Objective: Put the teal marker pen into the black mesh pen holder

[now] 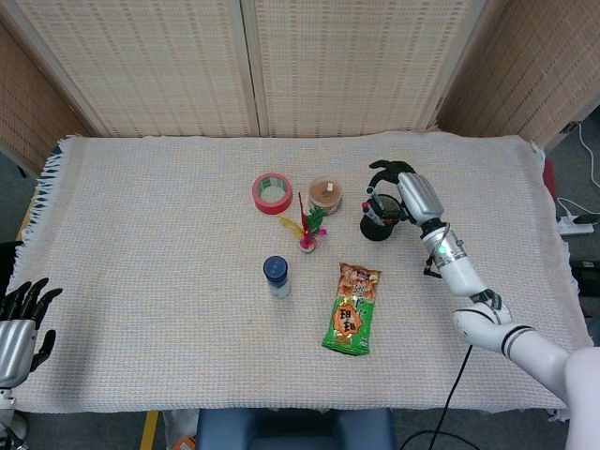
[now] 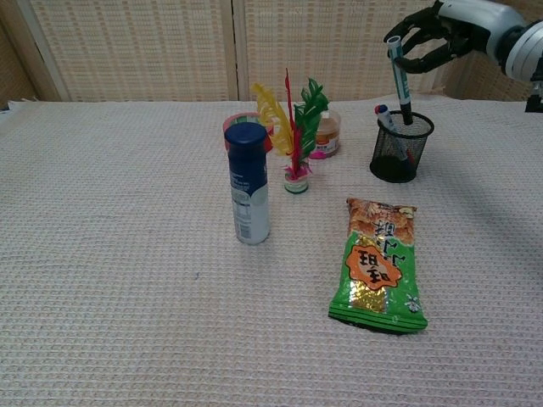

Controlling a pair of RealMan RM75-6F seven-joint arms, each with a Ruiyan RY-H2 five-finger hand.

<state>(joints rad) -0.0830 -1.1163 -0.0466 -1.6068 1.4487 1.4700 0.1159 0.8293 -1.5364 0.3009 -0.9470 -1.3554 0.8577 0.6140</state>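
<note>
Teal marker pen (image 2: 400,78) held nearly upright, dark tip pointing down and dipping just inside the rim of the black mesh pen holder (image 2: 400,148). Pinched up top by the right hand (image 2: 433,40), dark fingers (image 2: 415,34) wrapped around the upper end of the barrel. From the head view, same right hand (image 1: 401,192) parked right over the holder (image 1: 377,225), so the pen itself mostly hidden there. Already sitting in the holder: another pen with a red and blue cap (image 2: 386,121), leaning toward the left side.

Just left of the holder, a small round jar with a tan lid (image 1: 325,195), and next to that a red tape roll (image 1: 272,193) lying flat. In front of those two, a feather shuttlecock (image 2: 291,136) with yellow, red and green plumes standing up. Further forward, a white bottle with a blue cap (image 2: 250,181) standing upright, well apart from the holder. Green and orange snack packet (image 2: 377,264) lying flat on the table, nearer the camera than the holder.

Left hand (image 1: 21,319) way off at the lower left corner over the cloth edge, holding nothing, fingers spread a bit. All of it on a table with a pale woven cloth (image 1: 150,234), woven screens (image 1: 337,66) behind.
</note>
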